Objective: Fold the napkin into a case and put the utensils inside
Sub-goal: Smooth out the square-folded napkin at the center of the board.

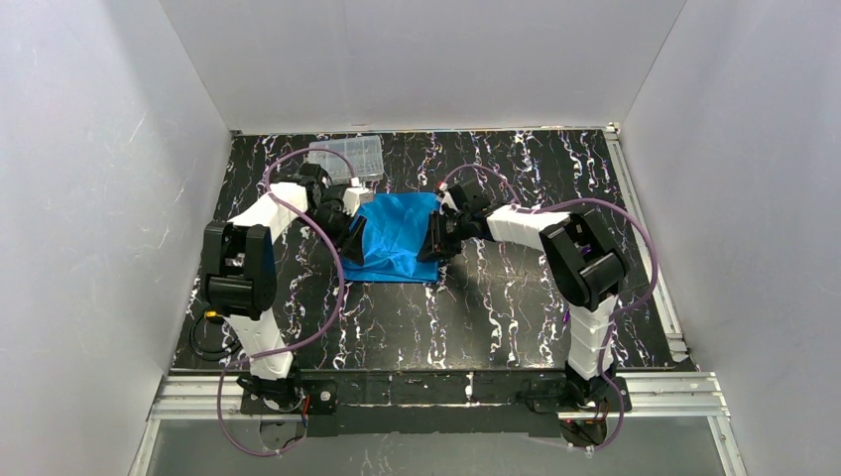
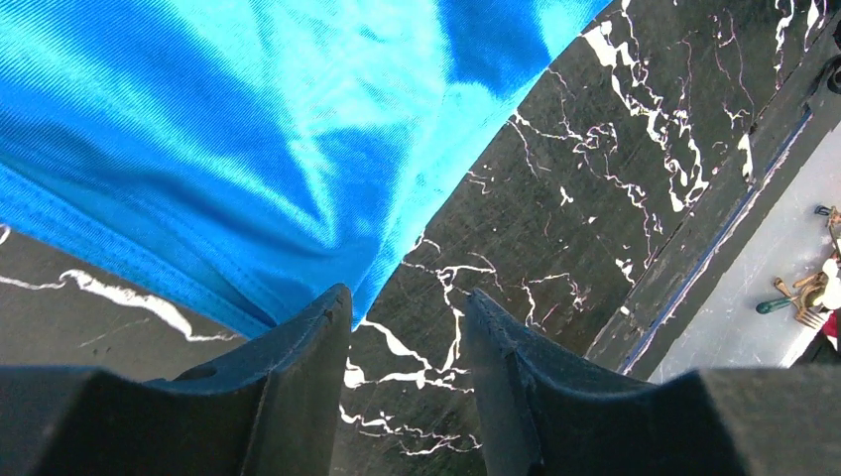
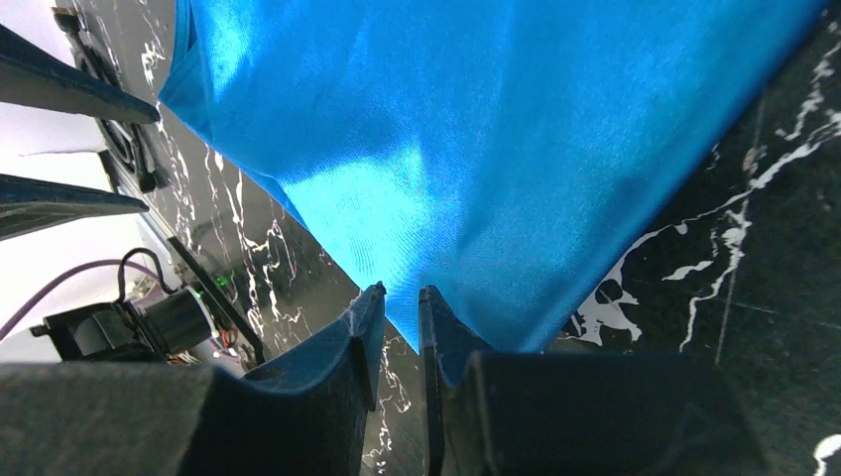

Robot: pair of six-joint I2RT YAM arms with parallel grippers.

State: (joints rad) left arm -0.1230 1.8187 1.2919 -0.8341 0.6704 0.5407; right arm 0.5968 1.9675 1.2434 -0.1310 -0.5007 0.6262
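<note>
Black, white-veined marble-look tabletop [image 1: 516,307], and lying on it toward the far side is one bright blue, shiny, thin cloth napkin [image 1: 397,238], a bit rumpled, between the two arms. One clear plastic compartment box [image 1: 345,157] sits just behind it. The left hand [image 2: 409,327] is spread over bare tabletop at the cloth's edge. The right hand [image 3: 402,307] is nearly pressed together, held over the napkin's edge.

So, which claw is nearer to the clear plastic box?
Left. The left claw is at the napkin's left edge, near the clear box; the right claw is across the napkin, farther off.
</note>
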